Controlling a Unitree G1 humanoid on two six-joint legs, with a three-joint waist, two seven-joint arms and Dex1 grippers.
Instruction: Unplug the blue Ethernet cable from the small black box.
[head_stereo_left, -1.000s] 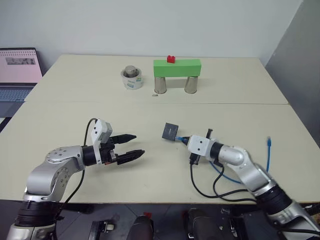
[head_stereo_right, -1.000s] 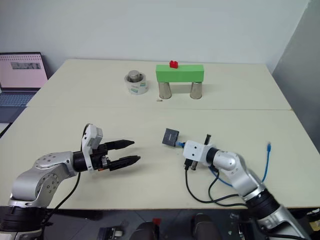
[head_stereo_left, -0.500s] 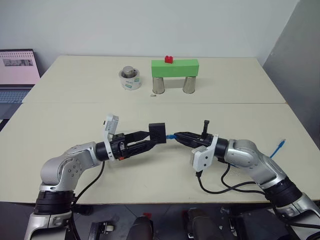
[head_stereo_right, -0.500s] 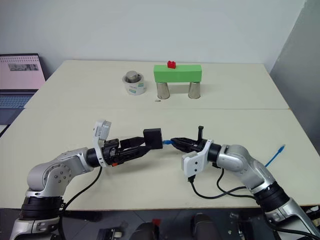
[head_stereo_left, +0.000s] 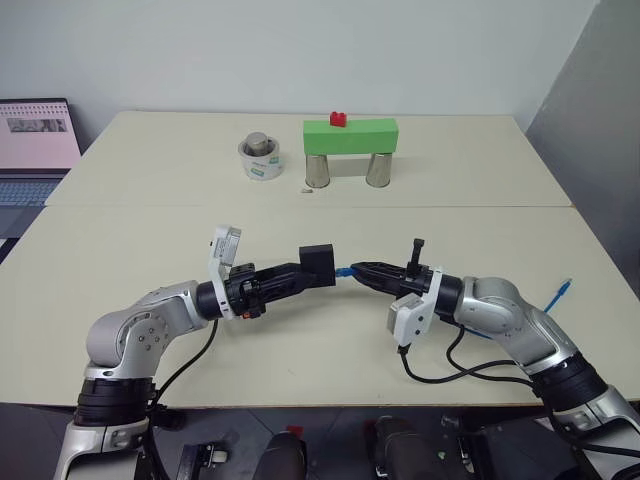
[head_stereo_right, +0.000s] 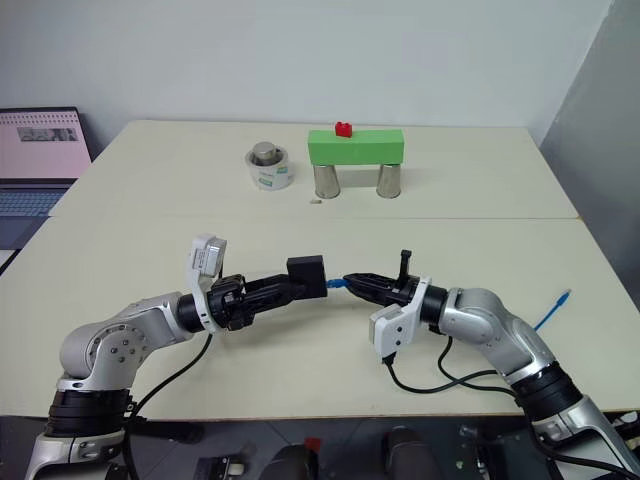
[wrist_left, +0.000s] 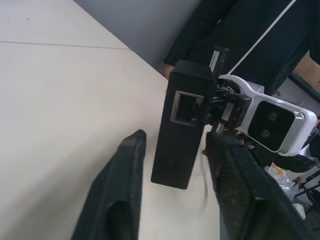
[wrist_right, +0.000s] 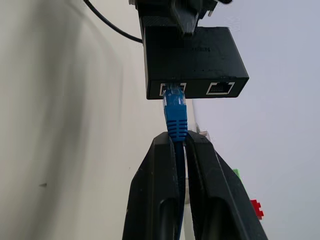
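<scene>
Left eye view takes in the cream table (head_stereo_left: 300, 360) first, with both arms meeting above its near half. At its far side stands a green block (head_stereo_left: 351, 133) bridging two metal cups (head_stereo_left: 320, 170), a small red piece (head_stereo_left: 339, 119) on top; a roll of tape (head_stereo_left: 263, 158) sits just beside them, and a laptop (head_stereo_left: 38, 135) lies off the table's far left corner. The left gripper (head_stereo_left: 305, 278) reaches across from the left and its two black fingers are closing around the small black box (head_stereo_left: 319, 263), held up clear of the table top. The right gripper (head_stereo_left: 362, 271) faces it from the right — fingers pressed together on the blue Ethernet cable (wrist_right: 176, 127) just behind the plug. In the right wrist view that plug sits in one port of the box, the neighbouring port free. The cable's other end (head_stereo_left: 563, 291) lies near the table's right edge.
</scene>
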